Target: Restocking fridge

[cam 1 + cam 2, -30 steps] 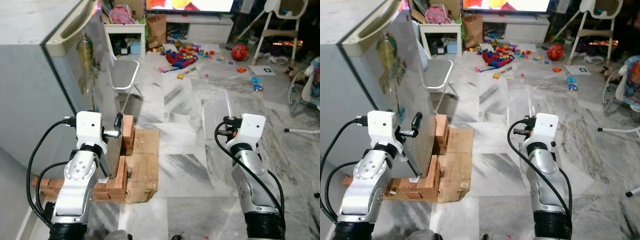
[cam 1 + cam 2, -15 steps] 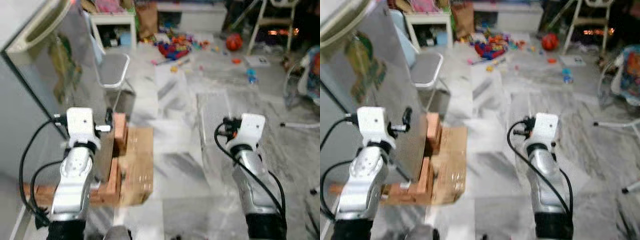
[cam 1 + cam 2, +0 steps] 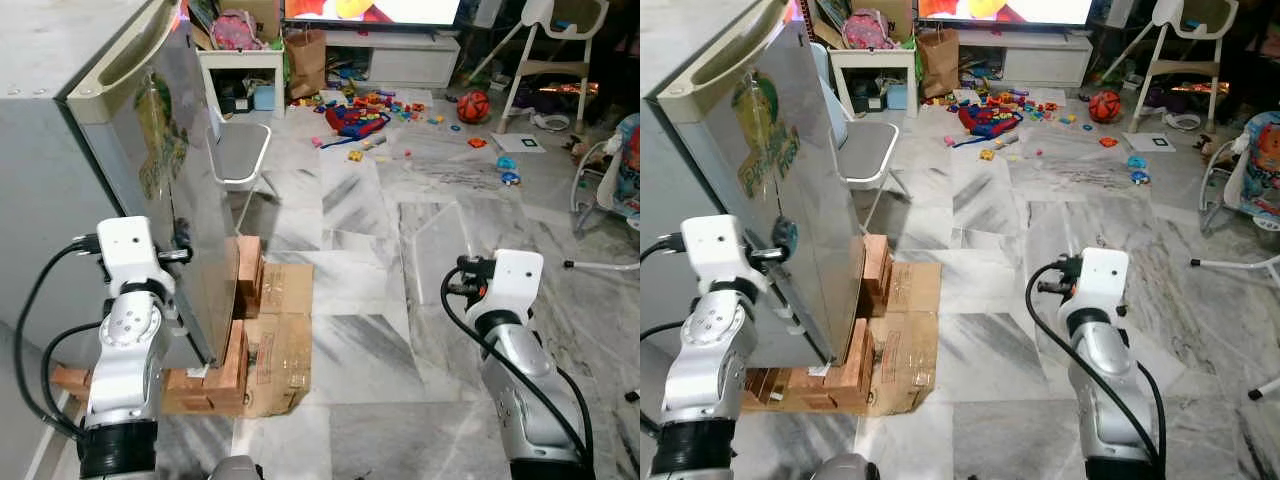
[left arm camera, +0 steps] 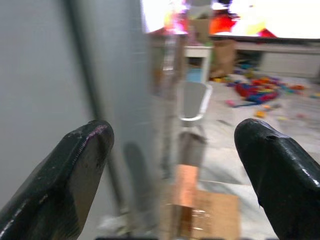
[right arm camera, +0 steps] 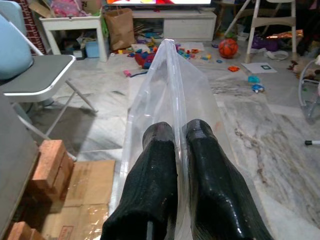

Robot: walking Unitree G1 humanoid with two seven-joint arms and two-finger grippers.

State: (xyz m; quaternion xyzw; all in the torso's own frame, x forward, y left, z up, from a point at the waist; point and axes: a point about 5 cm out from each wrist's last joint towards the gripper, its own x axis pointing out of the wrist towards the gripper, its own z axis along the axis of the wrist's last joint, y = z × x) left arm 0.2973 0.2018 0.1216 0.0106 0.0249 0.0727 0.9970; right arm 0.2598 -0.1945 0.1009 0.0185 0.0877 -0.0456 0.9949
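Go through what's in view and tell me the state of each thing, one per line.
Fridge door: shut.
Left gripper: open, at the door's edge.
Right gripper: shut on the clear tray.
Folding chair: unfolded, upright.
TV: on.
Cardboard: flattened, on the floor.

Marble floor (image 3: 370, 330), grey chair (image 3: 238, 155) — perhaps folding

Fridge (image 3: 90, 150) at left on bricks (image 3: 232, 350) and cardboard (image 3: 280, 330), chair (image 3: 240, 150) behind, toys (image 3: 370, 105) beyond.
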